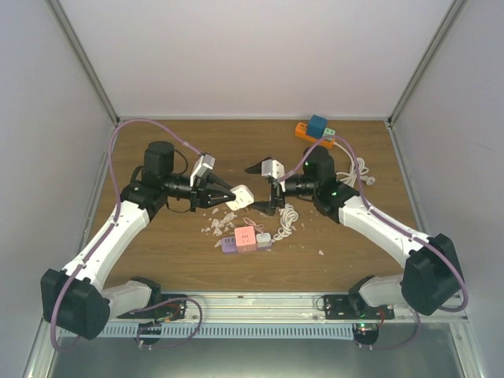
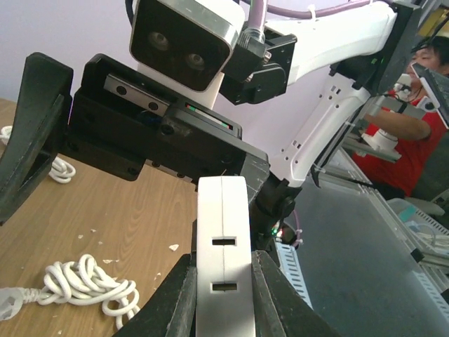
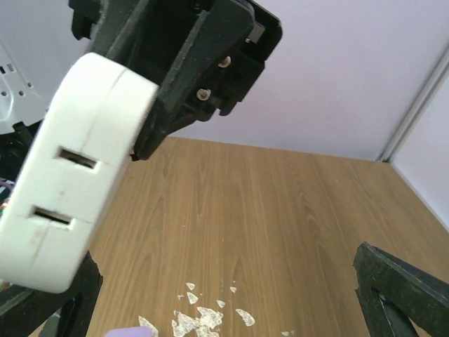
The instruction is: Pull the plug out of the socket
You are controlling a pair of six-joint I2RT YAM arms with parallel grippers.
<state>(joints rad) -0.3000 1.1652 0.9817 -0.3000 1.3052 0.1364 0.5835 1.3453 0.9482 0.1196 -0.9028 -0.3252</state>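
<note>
My left gripper (image 1: 230, 195) is shut on a white socket block (image 1: 242, 197), held above the table. In the left wrist view the block (image 2: 223, 232) sits between the fingers of my left gripper (image 2: 223, 270), two empty slots facing the camera. My right gripper (image 1: 265, 189) is wide open just right of the block; in the right wrist view the block (image 3: 70, 175) is at upper left and my right gripper (image 3: 224, 298) is empty. A coiled white cable (image 1: 287, 221) lies on the table, its plug end (image 2: 8, 303) apart from the block.
A pink and purple socket block (image 1: 245, 239) lies on the wooden table (image 1: 173, 252) in front of the grippers, among white chips (image 3: 203, 319). An orange and blue block (image 1: 315, 129) sits at the back right with more white cable (image 1: 361, 173). White walls enclose the table.
</note>
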